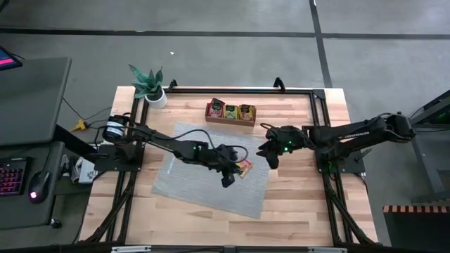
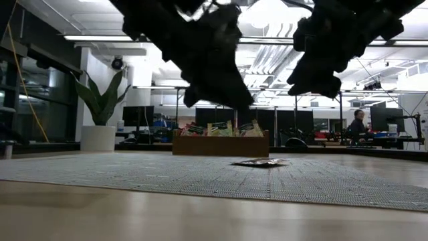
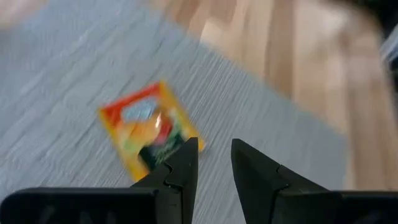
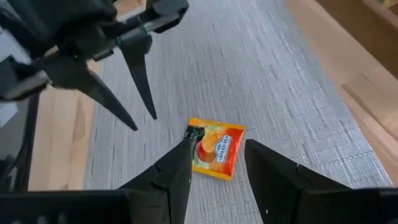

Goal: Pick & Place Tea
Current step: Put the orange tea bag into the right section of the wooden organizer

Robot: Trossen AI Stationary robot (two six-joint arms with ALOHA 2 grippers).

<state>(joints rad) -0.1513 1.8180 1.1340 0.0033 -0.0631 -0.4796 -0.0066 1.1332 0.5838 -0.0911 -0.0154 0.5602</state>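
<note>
An orange tea sachet point(image 4: 215, 148) lies flat on the grey woven mat point(image 1: 190, 186), near the mat's right edge and towards its far side; its face shows a fruit picture and a dark label patch at one corner; nothing grips it. The left gripper point(image 1: 226, 178) hangs above the mat just to the left of the sachet, lifted off the surface; in its wrist view its two dark fingers point(image 3: 180, 168) stand parted with a clear gap and nothing between them, so it is released, with the sachet lying on the mat beyond the tips. The right gripper point(image 1: 271, 159) hangs over the mat just inside its right edge, near the sachet on its other side; its fingers point(image 4: 177, 171) are also spread apart and empty, the sachet showing in the gap below them without being touched.

At the far side of the table point(image 1: 309, 211), in the middle, sits the brown wooden tray point(image 1: 230, 112); red, yellow and green sachets point(image 1: 230, 109) stand in its compartments; to the left of it, at the far-left corner, stands a green plant in a white pot point(image 1: 150, 87); in the low view a person point(image 2: 358, 124) sits in the room beyond the table.
</note>
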